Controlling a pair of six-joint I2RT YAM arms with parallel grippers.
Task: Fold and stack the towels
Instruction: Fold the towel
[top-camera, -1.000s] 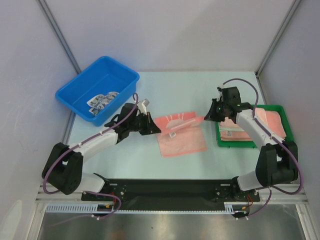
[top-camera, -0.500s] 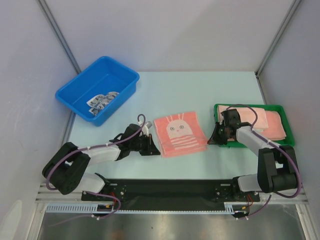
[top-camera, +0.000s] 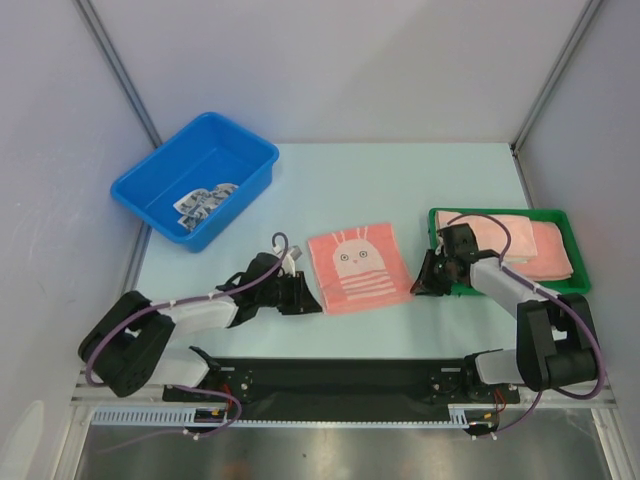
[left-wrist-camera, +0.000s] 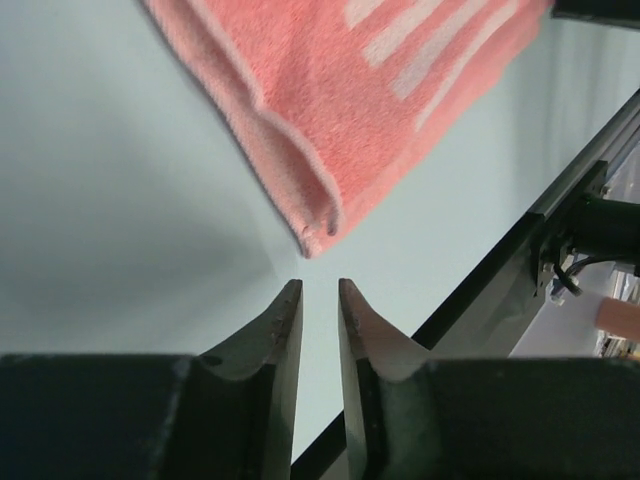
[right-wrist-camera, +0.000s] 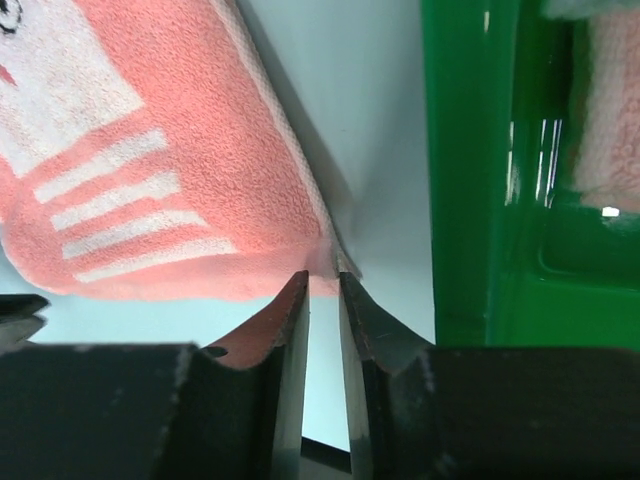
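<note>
Left gripper (left-wrist-camera: 318, 285): jaws a narrow gap apart, nothing between them, tips low over the bench (top-camera: 400, 180). It sits just short of the near-left corner of the bunny towel (top-camera: 358, 265), not touching it. The wrist view shows a doubled edge at that corner, so the towel looks folded over once.

Right gripper (right-wrist-camera: 322, 275): same narrow gap. The near-right corner of the towel sits right at its fingertips. It looks unclamped, since bare bench shows through the slot.

The towel lies flat, face up, between the two grippers, left of the green tray (top-camera: 560, 290). The tray holds a stack of pink towels (top-camera: 525, 240). The blue bin (top-camera: 150, 180) at far left has one patterned towel (top-camera: 205, 202) in it.

Read on the step: fold laid down, both corners let go. The towel is not yet on the stack.

Next move is probably straightening the towel on the bench, before another fold or a transfer into the tray. Either one needs a fresh pinch that catches both layers at the edge, with fingers kept flat to the bench. For a transfer, the lift has to clear the tray's near wall, and the towel needs to land square on the stack.
</note>
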